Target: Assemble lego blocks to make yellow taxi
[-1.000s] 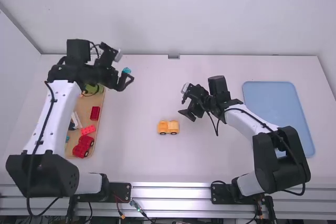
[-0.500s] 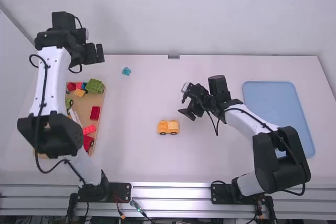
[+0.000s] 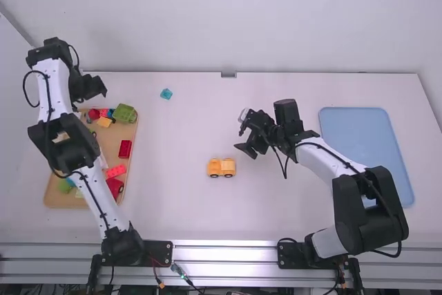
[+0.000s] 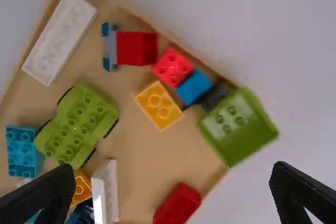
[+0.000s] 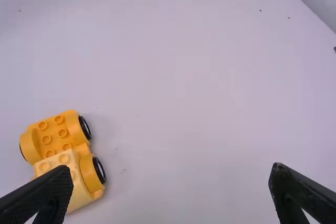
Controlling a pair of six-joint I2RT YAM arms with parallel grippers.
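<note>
My left gripper (image 3: 97,89) hangs above the far end of the wooden tray, and its fingers stand wide apart in the left wrist view (image 4: 173,182). Below it in the tray lies a yellow-orange brick (image 4: 158,106); another orange brick (image 4: 80,188) is partly covered by the left finger. My right gripper (image 3: 247,148) is open over the table, right of the yellow car (image 3: 221,167). In the right wrist view the right gripper (image 5: 170,182) holds nothing, and the yellow car (image 5: 55,135) carries a paler yellow block (image 5: 79,187) on one end.
The wooden tray (image 3: 131,144) at the left holds a green car base (image 4: 77,124), a green open box (image 4: 239,127), red, blue and white bricks. A translucent teal block (image 3: 166,93) lies on the table near the back. At the right is a blue tray (image 3: 359,129).
The left arm has swung left from near the teal block to over the tray's far end, leaving that block on the table. The right arm and yellow car have kept still.
</note>
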